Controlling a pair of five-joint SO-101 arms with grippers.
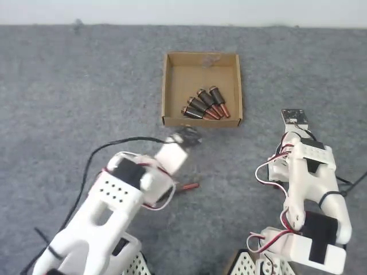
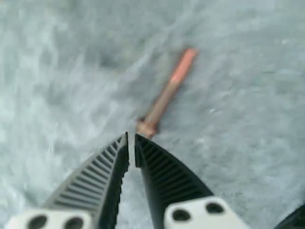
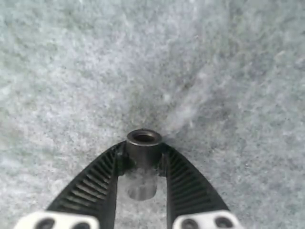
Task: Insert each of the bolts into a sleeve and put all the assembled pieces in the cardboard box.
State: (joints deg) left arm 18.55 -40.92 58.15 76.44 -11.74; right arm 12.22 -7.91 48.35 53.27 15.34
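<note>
Left end effector (image 2: pixel 131 139) closed, bolt (image 2: pixel 167 90) just beyond | right end effector (image 3: pixel 143 149) clamps sleeve (image 3: pixel 142 158)

The high camera is fixed above the near edge of the bench (image 1: pixel 69 86), looking down and forward to the cardboard box (image 1: pixel 198 74) and a strip of wall (image 1: pixel 183 11) behind. The left wrist camera sits just behind the left end effector (image 2: pixel 131 139), looking along it at a bolt (image 2: pixel 167 93) from very close to the bench; the right wrist camera looks likewise past the right end effector (image 3: pixel 143 149) at a sleeve (image 3: pixel 143 139). The high and left wrist views share that bolt and the bench around it.
</note>
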